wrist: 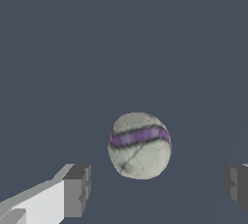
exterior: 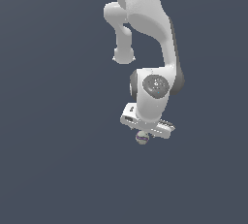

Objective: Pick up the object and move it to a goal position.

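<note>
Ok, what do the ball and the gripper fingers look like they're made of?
Ball: off-white, seemingly stitched leather or synthetic panels, matte, with dark seam lines and a purple band. Fingers: grey, flat-faced pads, likely hard plastic or metal; the render leaves it open.

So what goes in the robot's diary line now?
stage: approach | gripper: open, over ball | ball: below fingertips, untouched | lifted: no

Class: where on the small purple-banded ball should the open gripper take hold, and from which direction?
Across the widest middle of the ball, coming straight down from above. It is round, so only a centred pinch seems secure. The gripper is open, still above the ball, neither finger touching it.
</note>
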You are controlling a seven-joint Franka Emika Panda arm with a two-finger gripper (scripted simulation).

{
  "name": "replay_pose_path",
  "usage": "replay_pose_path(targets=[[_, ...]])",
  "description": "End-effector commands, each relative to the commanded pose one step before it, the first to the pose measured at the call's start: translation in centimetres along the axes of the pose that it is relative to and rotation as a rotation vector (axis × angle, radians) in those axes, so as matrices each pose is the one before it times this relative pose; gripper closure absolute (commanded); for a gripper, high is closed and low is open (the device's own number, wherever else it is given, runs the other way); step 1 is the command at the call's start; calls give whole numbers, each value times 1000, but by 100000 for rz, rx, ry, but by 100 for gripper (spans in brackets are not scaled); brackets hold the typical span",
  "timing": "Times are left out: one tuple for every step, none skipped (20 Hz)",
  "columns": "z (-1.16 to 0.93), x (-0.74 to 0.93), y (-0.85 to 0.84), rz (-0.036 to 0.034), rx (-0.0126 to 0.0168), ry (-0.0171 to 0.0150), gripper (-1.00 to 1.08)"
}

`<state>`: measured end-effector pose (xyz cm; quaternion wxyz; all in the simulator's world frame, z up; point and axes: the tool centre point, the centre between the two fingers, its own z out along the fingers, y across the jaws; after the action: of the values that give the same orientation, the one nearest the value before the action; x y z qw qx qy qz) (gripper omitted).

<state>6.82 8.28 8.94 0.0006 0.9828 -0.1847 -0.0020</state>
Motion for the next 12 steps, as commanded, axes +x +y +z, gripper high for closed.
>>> replay_pose_path(targets=[[191,188,-320,1541,148,284,-92],[44,27,-71,280,26,44,-92],[26,18,-39,173,16,27,-92],[7,9,-7,68,6,11,-92],[-24,-69,54,-427,-48,-106,-92],[41,-1,-2,0,0,0,-92],[122,-4,-7,0,0,0,-92],[203,-6,-11,0,0,0,-92],[271,12,26,67,8,16,-92],[362,-14,-18,0,0,0,-92],[433,-3,7,47,5,11,-92],[510,-8,5,47,5,11,-92]])
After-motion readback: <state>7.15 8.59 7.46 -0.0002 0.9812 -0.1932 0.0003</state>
